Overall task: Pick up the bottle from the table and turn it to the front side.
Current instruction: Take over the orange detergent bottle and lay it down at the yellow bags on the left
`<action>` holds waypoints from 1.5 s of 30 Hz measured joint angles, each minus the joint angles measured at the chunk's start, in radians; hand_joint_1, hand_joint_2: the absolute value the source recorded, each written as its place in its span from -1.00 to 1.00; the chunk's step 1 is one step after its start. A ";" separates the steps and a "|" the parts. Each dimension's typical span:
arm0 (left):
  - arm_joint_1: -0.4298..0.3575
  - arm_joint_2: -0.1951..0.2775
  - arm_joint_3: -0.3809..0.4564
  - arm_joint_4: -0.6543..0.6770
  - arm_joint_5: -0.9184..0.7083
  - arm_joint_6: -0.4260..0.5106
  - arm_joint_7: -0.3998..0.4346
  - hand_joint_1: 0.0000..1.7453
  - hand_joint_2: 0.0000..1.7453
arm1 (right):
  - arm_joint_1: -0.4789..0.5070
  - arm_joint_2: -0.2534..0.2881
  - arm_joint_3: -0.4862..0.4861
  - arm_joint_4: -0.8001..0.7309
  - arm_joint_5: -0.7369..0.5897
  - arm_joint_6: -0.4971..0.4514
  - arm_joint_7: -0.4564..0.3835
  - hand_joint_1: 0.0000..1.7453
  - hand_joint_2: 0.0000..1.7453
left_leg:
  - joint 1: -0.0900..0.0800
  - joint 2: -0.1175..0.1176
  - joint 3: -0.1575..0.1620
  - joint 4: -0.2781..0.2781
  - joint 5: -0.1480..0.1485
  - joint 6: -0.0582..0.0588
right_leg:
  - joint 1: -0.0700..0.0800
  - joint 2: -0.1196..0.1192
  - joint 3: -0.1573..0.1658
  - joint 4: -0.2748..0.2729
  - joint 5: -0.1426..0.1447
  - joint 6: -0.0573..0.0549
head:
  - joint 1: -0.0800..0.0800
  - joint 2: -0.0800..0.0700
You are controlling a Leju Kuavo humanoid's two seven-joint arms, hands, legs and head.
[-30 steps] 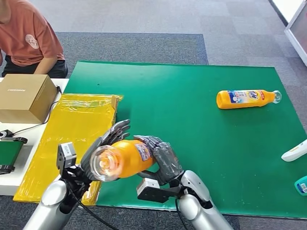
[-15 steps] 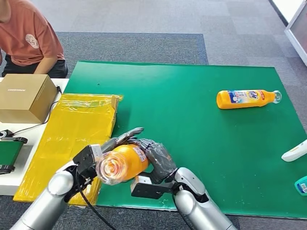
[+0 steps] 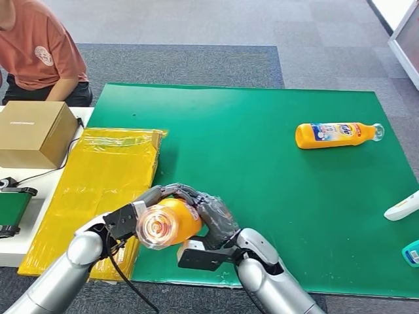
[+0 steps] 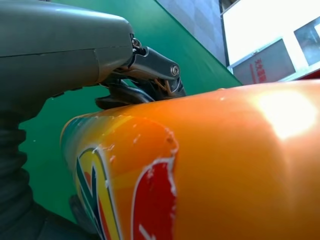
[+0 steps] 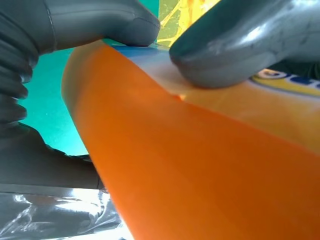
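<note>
An orange bottle (image 3: 175, 221) hangs just above the near edge of the green mat (image 3: 256, 170), lying level with its clear cap end (image 3: 154, 227) pointing at the camera. My left hand (image 3: 148, 199) lies over its top near the neck, fingers wrapped along the body. My right hand (image 3: 213, 219) grips the base end from the right. The left wrist view shows the bottle (image 4: 226, 165) close up with a torn red and yellow label, under my left hand (image 4: 64, 50). In the right wrist view its orange body (image 5: 207, 165) sits against my right hand (image 5: 94, 25).
A second orange bottle (image 3: 336, 135) lies on its side at the mat's far right. A yellow plastic bag (image 3: 106, 173) and a cardboard box (image 3: 35, 131) sit to the left. A person in an orange shirt (image 3: 42, 55) sits behind. A white object (image 3: 402, 206) lies at the right edge.
My left hand has dropped and rolled over, closing its spread fingers along the bottle's top. The bottle has sunk a little and turned its cap end straight toward the camera.
</note>
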 joint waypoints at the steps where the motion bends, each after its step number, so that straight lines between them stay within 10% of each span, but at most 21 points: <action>1: 0.000 0.000 0.000 -0.001 -0.003 0.003 -0.001 1.00 1.00 | 0.000 0.001 0.000 0.002 0.000 0.001 0.001 1.00 1.00 | 0.000 0.000 0.000 0.000 0.000 0.000 | 0.000 0.000 0.000 0.000 0.000 0.000 | 0.000 0.000; 5: 0.007 0.000 0.000 -0.008 -0.011 0.010 -0.007 1.00 1.00 | 0.000 0.004 -0.001 0.015 -0.005 0.008 0.007 0.65 1.00 | 0.000 0.000 0.000 0.000 0.000 0.000 | 0.000 0.000 0.000 0.000 0.000 0.000 | 0.000 0.000; 9: 0.020 -0.001 0.004 -0.016 -0.020 0.020 -0.007 1.00 1.00 | -0.004 0.009 -0.010 0.038 -0.058 0.065 0.028 -1.00 1.00 | 0.000 0.000 0.000 0.000 0.000 0.000 | 0.000 0.000 0.000 0.000 0.000 0.000 | 0.000 0.000; 15: 0.047 -0.009 0.025 -0.031 -0.072 0.076 -0.001 1.00 1.00 | -0.011 0.017 -0.089 0.106 -0.260 0.203 0.061 -1.00 1.00 | 0.000 0.000 0.000 0.000 0.000 0.000 | 0.000 -0.001 0.000 0.000 0.000 0.000 | 0.000 0.000; 30: 0.149 -0.073 0.124 -0.114 -0.511 0.400 0.049 1.00 1.00 | 0.073 0.002 -0.400 -0.026 -0.411 0.215 0.081 -1.00 1.00 | 0.000 0.000 0.000 0.001 0.000 0.001 | -0.001 0.001 0.000 0.000 0.000 0.000 | 0.000 0.000; 45: 0.139 -0.099 0.203 0.127 -1.285 0.670 0.319 1.00 1.00 | 0.123 0.000 -0.495 -0.355 -0.508 0.177 0.033 -1.00 1.00 | 0.000 0.000 0.000 0.001 0.000 0.001 | -0.001 0.001 0.000 0.000 0.001 0.000 | 0.000 0.000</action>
